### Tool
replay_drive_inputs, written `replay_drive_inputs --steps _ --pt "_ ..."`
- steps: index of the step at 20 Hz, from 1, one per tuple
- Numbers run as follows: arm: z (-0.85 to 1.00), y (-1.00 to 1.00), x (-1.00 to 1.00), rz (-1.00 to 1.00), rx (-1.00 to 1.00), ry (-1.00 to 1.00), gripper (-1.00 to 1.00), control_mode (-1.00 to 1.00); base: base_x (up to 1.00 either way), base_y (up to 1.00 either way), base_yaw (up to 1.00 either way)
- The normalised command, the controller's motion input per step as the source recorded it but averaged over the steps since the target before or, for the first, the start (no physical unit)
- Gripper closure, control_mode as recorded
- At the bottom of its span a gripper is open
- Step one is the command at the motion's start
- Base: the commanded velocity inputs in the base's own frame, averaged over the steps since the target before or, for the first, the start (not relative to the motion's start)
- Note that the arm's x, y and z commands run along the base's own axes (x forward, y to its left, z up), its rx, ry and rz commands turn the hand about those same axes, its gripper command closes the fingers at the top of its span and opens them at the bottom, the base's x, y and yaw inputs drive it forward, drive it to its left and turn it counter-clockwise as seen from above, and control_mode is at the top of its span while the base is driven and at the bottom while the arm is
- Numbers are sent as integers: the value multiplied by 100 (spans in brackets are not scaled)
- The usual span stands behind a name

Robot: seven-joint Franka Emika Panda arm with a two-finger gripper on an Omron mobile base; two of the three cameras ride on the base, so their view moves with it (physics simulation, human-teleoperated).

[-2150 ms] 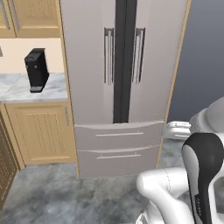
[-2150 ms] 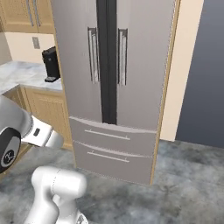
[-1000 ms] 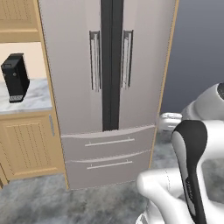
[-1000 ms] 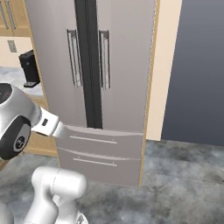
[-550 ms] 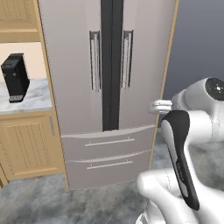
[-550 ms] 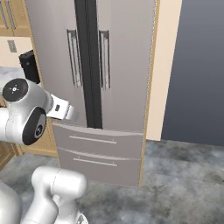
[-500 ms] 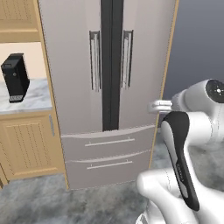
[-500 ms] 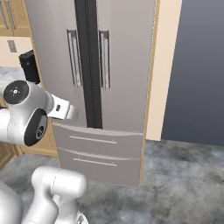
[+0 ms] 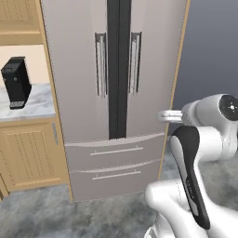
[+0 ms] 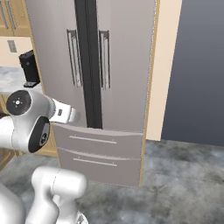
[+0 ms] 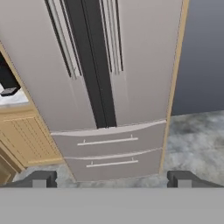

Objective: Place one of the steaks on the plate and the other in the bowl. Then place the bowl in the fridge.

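The fridge (image 9: pixel 116 93) stands shut, two long bar handles flanking its dark centre seam, two drawers below. To its left a black appliance (image 9: pixel 16 82) sits on the marble tabletop (image 9: pixel 32 104) above a wooden cabinet (image 9: pixel 28 155). The white arm (image 9: pixel 200 153) rises at near right

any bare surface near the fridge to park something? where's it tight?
Bare marble counter lies between the black appliance and the fridge; the appliance takes the counter's left. Open grey floor runs right of the fridge below the dark wall. Tightest: the fridge's closed doors and drawers, directly ahead of the open gripper.
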Motion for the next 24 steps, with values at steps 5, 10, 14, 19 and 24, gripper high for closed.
replay_drive_inputs --steps 5,10,14,19,24 --pt "28 0 14 -5 0 3 -100 100 9 0 -2" --pt "0 0 0 0 0 0 -100 100 36 -4 -4" --pt "0 0 0 0 0 0 -100 100 32 -2 0" --pt "0 0 0 0 0 0 -100 100 65 -3 0" --pt "0 0 0 0 0 0 -100 100 52 -3 0"
